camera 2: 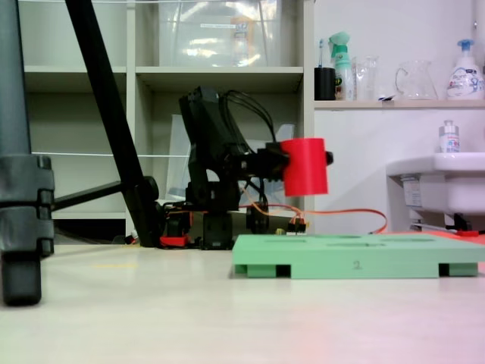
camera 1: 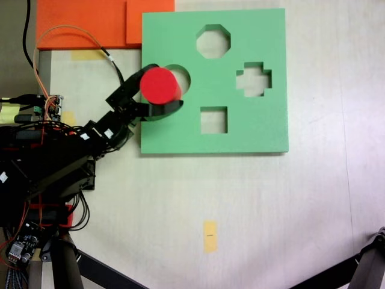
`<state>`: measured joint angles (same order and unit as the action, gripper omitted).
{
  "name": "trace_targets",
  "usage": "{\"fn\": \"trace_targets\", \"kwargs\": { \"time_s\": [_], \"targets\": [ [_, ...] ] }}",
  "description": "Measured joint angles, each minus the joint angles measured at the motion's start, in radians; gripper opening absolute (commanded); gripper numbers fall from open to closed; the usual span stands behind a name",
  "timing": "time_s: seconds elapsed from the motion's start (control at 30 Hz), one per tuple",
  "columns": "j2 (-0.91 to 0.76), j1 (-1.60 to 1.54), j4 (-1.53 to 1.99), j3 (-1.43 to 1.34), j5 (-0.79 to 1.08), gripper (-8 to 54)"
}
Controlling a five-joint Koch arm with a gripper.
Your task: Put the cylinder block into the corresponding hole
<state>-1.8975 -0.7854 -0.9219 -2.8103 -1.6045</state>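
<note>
red cylinder block [camera 1: 160, 84] | upright, airborne above green board | partly covering circular hole [camera 1: 182, 77]

bright red cylinder block [camera 1: 160, 84], plain green foam board [camera 1: 252, 138], black gripper [camera 1: 157, 90] and arm, orange foam sheets [camera 1: 84, 21] behind board, yellow tape mark [camera 1: 209, 235] on off-white table [camera 1: 271, 211], orange wires [camera 2: 333, 212]

Your hand [camera 1: 157, 91] grips the red block [camera 1: 160, 83], with one black finger [camera 1: 162, 110] on each side of it. The block covers part of the round hole [camera 1: 183, 75] in the green board [camera 1: 252, 129]. The board also has an eight-sided hole [camera 1: 213, 41], a cross hole [camera 1: 253, 79] and a square hole [camera 1: 213, 120]. An orange sheet [camera 1: 84, 24] lies at the top left of the surface [camera 1: 271, 211].
</note>
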Motion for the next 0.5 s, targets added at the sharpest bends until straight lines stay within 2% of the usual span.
{"fn": "trace_targets", "kwargs": {
  "time_s": [0.2,0.4,0.5],
  "targets": [
    [0.17,-0.044,-0.026,0.0,0.003,26.5],
    [0.535,-0.058,-0.42,0.04,0.008,26.9],
    [0.56,-0.058,-0.457,0.064,0.009,27.7]
  ]
}}
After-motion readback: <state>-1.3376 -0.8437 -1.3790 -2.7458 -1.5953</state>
